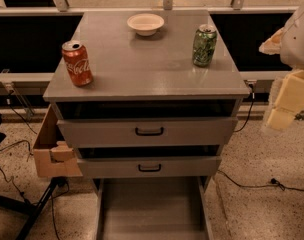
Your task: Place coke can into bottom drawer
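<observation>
The coke can (pixel 77 63) stands upright on the left front part of the grey cabinet top (pixel 142 59). The bottom drawer (pixel 152 209) is pulled out at the foot of the cabinet, and its flat grey floor is bare. My gripper (pixel 286 104) hangs in the air off the cabinet's right side, well above the height of the cabinet top. It is far from the can and holds nothing that I can see.
A green can (pixel 204 45) stands at the right of the top and a white bowl (pixel 145 23) at the back middle. Two upper drawers with black handles (pixel 149 131) are slightly out. A cardboard box (pixel 52 151) sits at the cabinet's left. Cables lie on the floor.
</observation>
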You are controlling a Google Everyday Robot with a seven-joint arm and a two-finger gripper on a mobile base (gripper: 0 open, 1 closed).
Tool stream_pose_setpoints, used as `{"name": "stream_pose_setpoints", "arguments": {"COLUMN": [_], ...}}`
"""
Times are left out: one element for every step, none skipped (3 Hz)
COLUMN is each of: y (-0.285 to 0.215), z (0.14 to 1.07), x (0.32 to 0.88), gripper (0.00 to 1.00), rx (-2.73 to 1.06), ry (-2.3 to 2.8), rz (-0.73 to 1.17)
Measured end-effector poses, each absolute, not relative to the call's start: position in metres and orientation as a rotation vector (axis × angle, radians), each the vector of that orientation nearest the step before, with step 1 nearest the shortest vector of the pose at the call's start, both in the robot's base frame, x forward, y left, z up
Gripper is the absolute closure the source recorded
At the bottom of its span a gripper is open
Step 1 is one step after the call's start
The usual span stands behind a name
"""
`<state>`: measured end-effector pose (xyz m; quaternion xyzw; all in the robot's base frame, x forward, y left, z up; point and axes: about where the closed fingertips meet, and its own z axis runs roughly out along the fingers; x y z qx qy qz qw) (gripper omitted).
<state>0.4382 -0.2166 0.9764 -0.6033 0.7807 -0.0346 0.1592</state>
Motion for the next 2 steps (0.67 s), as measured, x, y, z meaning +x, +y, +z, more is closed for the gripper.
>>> {"name": "stream_pose_setpoints", "arguments": {"y": [-0.216, -0.209], "z": [0.978, 0.982], "x": [0.439, 0.460], "gripper": [0.00, 0.00], "rx": [-1.719, -1.647], "ry": [2.227, 2.158], "rz": [-0.103, -0.028]}}
